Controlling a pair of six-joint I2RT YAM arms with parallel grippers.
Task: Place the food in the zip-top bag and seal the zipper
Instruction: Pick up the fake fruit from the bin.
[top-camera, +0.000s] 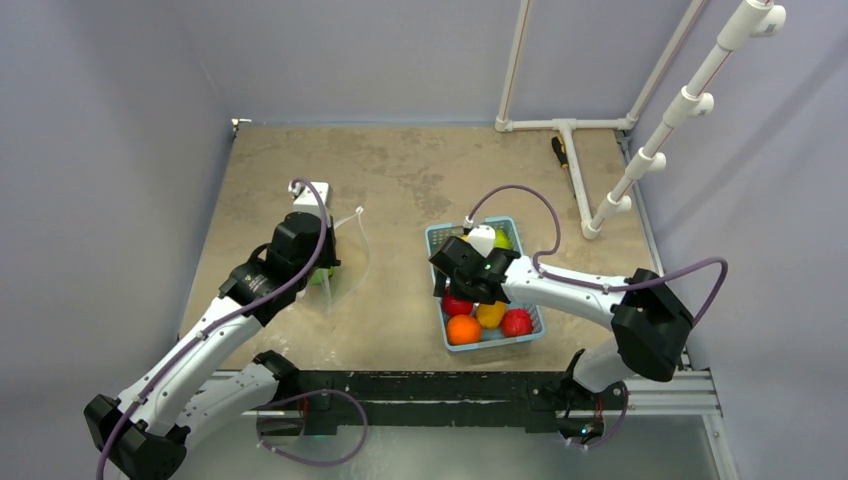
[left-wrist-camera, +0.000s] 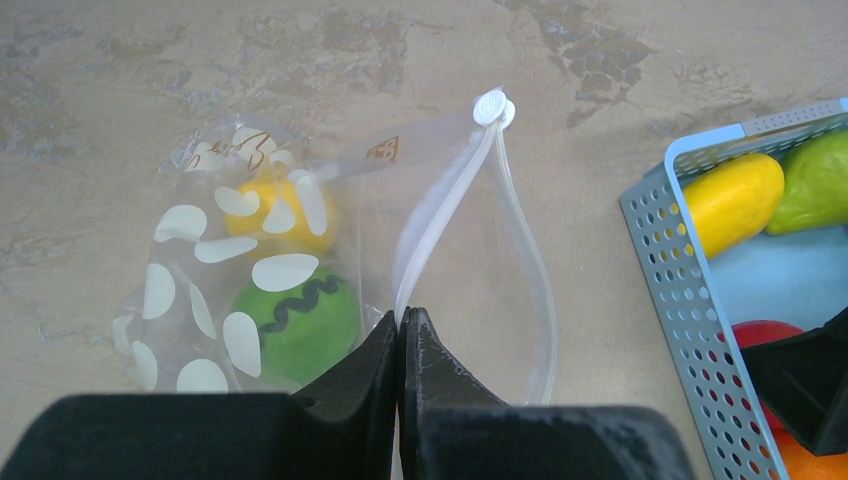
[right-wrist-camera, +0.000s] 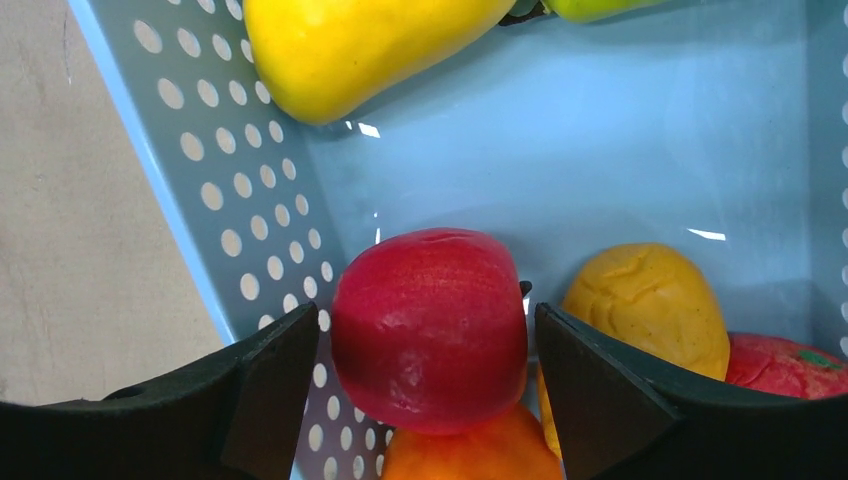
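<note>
The zip-top bag (left-wrist-camera: 250, 270) lies on the table, its mouth held apart. Inside it sit a yellow fruit (left-wrist-camera: 270, 215) and a green fruit (left-wrist-camera: 300, 320). My left gripper (left-wrist-camera: 402, 330) is shut on the zipper (left-wrist-camera: 440, 220) at the left side of the mouth. A white slider (left-wrist-camera: 492, 107) sits at the zipper's far end. My right gripper (right-wrist-camera: 425, 310) hangs open inside the light-blue basket (right-wrist-camera: 230, 230). Its fingers stand on either side of a red fruit (right-wrist-camera: 430, 350), with a thin gap on each side. More food lies around it: a yellow fruit (right-wrist-camera: 350, 50), an orange one (right-wrist-camera: 470, 450), a lumpy yellow one (right-wrist-camera: 650, 300) and another red one (right-wrist-camera: 790, 365).
The basket (top-camera: 530, 330) stands right of centre, near the table's front edge, and the bag (top-camera: 345, 250) lies to its left. A white pipe frame (top-camera: 570, 125) and a black-and-yellow tool (top-camera: 562, 152) lie at the back right. Grey walls enclose the table.
</note>
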